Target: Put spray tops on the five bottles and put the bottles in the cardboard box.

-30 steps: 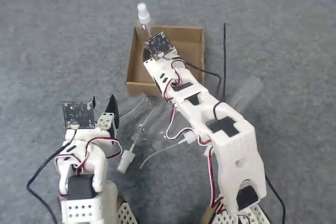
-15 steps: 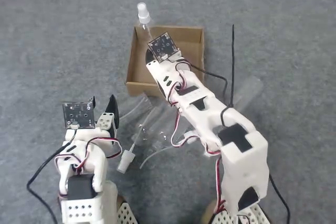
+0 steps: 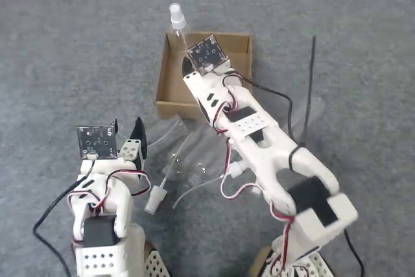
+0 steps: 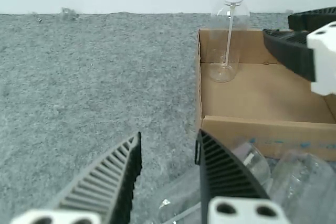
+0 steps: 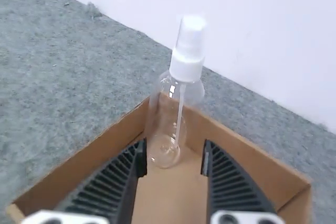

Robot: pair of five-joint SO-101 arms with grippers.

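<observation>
While the right end effector (image 5: 173, 149) is hovering spread open near the upright capped bottle (image 5: 177, 90) in the cardboard box (image 5: 89, 167), a careless nudge is risking toppling it.

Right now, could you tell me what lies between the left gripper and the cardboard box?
Clear bottles lying on the carpet, as the left wrist view shows.

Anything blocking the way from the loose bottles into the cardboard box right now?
Yes. The right arm stretches over the loose bottles, and the right gripper hangs open above the cardboard box, by the capped bottle standing in its corner.
</observation>
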